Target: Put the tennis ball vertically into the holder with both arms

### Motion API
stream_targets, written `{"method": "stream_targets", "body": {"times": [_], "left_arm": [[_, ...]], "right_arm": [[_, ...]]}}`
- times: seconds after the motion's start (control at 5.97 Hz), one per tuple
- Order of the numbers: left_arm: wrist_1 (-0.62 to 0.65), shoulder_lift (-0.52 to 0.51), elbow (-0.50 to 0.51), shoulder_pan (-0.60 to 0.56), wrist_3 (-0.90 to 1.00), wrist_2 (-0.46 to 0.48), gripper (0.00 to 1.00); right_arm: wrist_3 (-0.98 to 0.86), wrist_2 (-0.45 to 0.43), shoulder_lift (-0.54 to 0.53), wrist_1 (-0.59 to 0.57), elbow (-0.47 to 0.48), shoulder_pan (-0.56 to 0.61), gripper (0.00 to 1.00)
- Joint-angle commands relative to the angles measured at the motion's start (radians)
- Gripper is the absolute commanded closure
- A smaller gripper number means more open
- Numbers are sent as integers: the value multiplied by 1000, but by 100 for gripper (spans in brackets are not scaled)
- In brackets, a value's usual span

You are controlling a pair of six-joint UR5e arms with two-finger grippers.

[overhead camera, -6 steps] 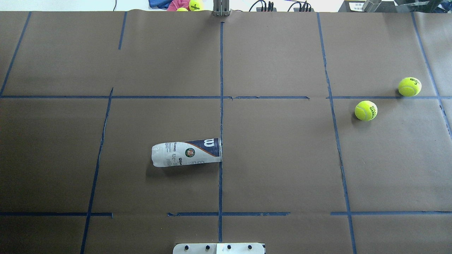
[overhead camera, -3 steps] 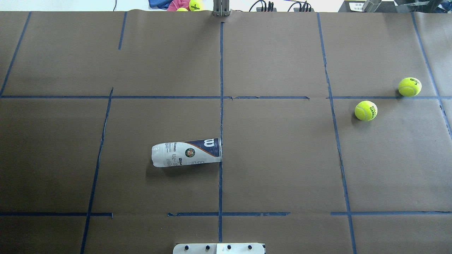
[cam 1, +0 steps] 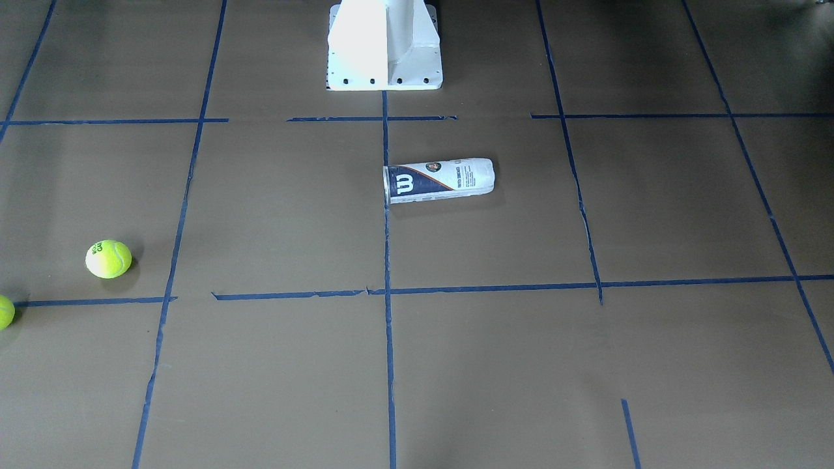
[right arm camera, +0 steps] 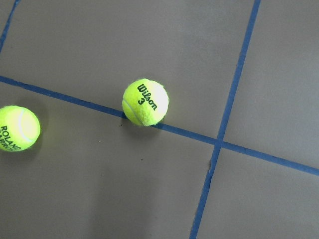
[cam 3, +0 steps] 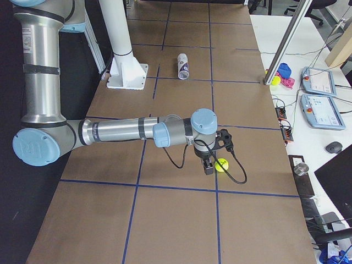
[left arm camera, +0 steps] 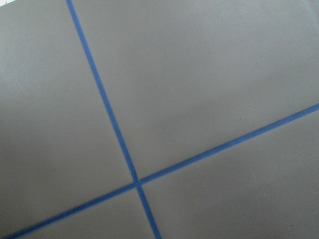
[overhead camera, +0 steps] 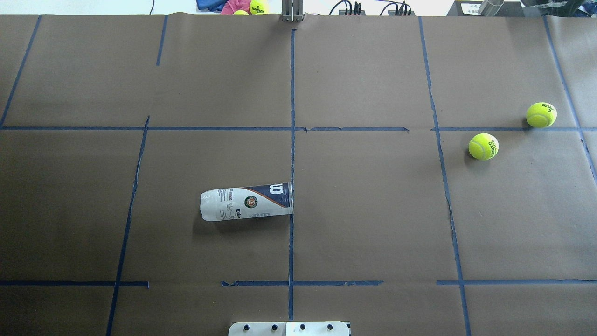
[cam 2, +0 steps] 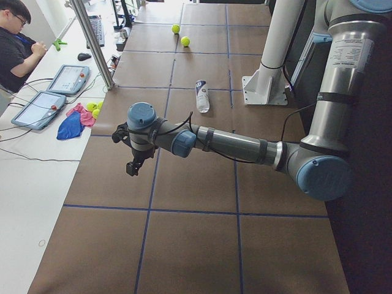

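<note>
The holder (overhead camera: pixel 247 201), a clear can with a white and navy "W" label, lies on its side near the table's middle, open end toward the centre tape line; it also shows in the front view (cam 1: pixel 440 179). Two yellow tennis balls (overhead camera: pixel 483 146) (overhead camera: pixel 541 115) rest at the right. The right wrist view shows both balls (right arm camera: pixel 145 102) (right arm camera: pixel 17 128) below the camera. My right gripper (cam 3: pixel 208 168) hangs over them, seen only from the side. My left gripper (cam 2: pixel 131 165) hangs over bare table far left of the holder. I cannot tell whether either is open or shut.
The white pedestal base (cam 1: pixel 384 45) stands at the table's near edge. Spare balls and cloths (overhead camera: pixel 258 6) lie beyond the far edge. An operator (cam 2: pixel 18 43) sits at a side desk with tablets. Blue tape lines cross the brown paper.
</note>
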Motion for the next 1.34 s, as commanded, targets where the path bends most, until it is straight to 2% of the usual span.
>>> {"method": "stream_targets", "body": {"times": [0.0, 0.17, 0.34, 0.5, 0.67, 1.17], "left_arm": [[-124, -130, -21, 154, -32, 4, 0], [-122, -215, -29, 269, -62, 8, 0], [-122, -319, -35, 354, -64, 55, 0], [-98, -353, -96, 480, -113, 207, 0], [41, -416, -137, 609, -119, 327, 0], [420, -611, -152, 835, -71, 521, 0]], "right_arm": [[0, 0, 10, 4, 0, -22, 0], [0, 1, 10, 4, 1, -22, 0], [0, 1, 10, 4, 0, -22, 0], [0, 1, 10, 4, 1, -22, 0], [0, 1, 10, 4, 0, -24, 0], [0, 1, 10, 4, -5, -24, 0]]}}
